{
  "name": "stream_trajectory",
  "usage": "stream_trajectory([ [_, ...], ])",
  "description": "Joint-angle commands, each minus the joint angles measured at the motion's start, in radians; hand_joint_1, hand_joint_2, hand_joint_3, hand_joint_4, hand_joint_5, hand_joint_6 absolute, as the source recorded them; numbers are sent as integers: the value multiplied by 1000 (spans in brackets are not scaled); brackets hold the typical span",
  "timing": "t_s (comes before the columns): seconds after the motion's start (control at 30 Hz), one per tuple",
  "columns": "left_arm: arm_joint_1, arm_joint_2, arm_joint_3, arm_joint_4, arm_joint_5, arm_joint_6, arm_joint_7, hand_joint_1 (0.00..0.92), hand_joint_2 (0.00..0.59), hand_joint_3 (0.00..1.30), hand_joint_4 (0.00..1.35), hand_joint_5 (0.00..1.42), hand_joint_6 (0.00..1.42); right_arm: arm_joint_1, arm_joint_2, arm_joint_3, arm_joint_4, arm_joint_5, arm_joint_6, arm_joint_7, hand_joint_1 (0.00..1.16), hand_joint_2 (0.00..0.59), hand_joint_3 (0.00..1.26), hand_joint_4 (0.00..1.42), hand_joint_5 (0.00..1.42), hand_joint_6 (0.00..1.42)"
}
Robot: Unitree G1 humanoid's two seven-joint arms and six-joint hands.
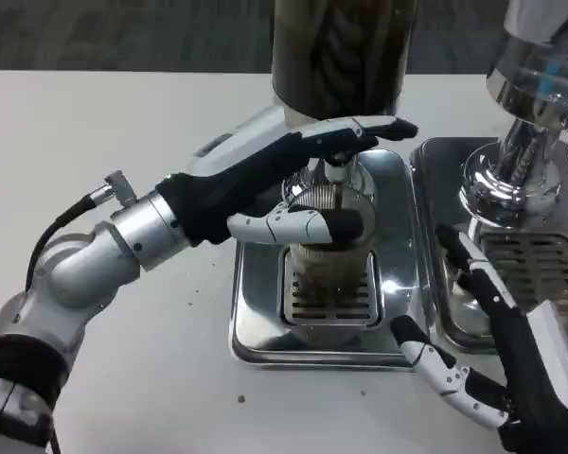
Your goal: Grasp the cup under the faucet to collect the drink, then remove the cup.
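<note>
Fingers [308,225] of left hand [265,180] at faucet above cup [331,260]

A white worktop [95,142] is filling the left of the frame. Dark grey carpet [123,33] is showing along the top edge.

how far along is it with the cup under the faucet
Done: the left hand has reached the dispenser and is at the faucet above the clear cup, which stands on the drip tray beneath the faucet. In hand: the cup stands there to collect the drink; the fill level can't be read. Left: grasping the cup and lifting it away. The right hand hovers open beside the tray, holding nothing.
</note>
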Motion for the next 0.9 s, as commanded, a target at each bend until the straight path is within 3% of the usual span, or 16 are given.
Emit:
stream_trajectory([
  [0.03, 52, 14, -30, 31, 59, 50, -38, 0, 85, 187, 114, 104, 40, -39, -1, -4, 19, 20, 8, 28, 493, 255, 87, 87, 110, 163],
  [0.5, 54, 21, -26, 19, 53, 54, -43, 0, 93, 191, 124, 104, 45, -127, -4, 2, 75, 47, 25, 103, 503, 245, 2, 7, 21, 90],
  [0.9, 58, 26, -24, 9, 48, 57, -47, 0, 101, 199, 132, 104, 53, -194, -10, 11, 127, 69, 38, 166, 508, 245, 0, 0, 0, 39],
])
